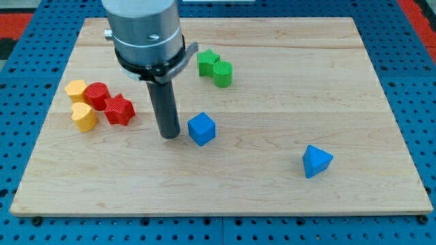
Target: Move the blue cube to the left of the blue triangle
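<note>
Just right of my tip [169, 136], blue cube [201, 129].

Pale wood board [272, 184] w/ visible grain, smooth matt; blue cube [201, 128] & blue triangle [316, 161] look like matt plastic; rod to my tip [169, 137] dark matt, collar brushed metal.

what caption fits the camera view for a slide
My tip rests just left of the blue cube; the blue triangle lies far right.
</note>
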{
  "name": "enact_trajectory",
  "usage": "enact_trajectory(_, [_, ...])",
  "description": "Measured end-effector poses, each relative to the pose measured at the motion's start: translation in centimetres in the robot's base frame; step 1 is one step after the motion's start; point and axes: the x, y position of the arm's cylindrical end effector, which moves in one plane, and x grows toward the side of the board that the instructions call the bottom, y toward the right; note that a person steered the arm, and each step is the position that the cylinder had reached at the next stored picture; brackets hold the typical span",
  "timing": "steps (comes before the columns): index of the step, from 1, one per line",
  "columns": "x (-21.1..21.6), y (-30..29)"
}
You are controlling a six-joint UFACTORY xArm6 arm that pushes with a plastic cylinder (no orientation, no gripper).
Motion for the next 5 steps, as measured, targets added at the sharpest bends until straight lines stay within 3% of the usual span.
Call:
enact_trajectory(2, [-0.1, 5.4])
enact_trajectory(3, [-0.8, 1.6])
enact_trajectory(5, [-2.8, 3.6])
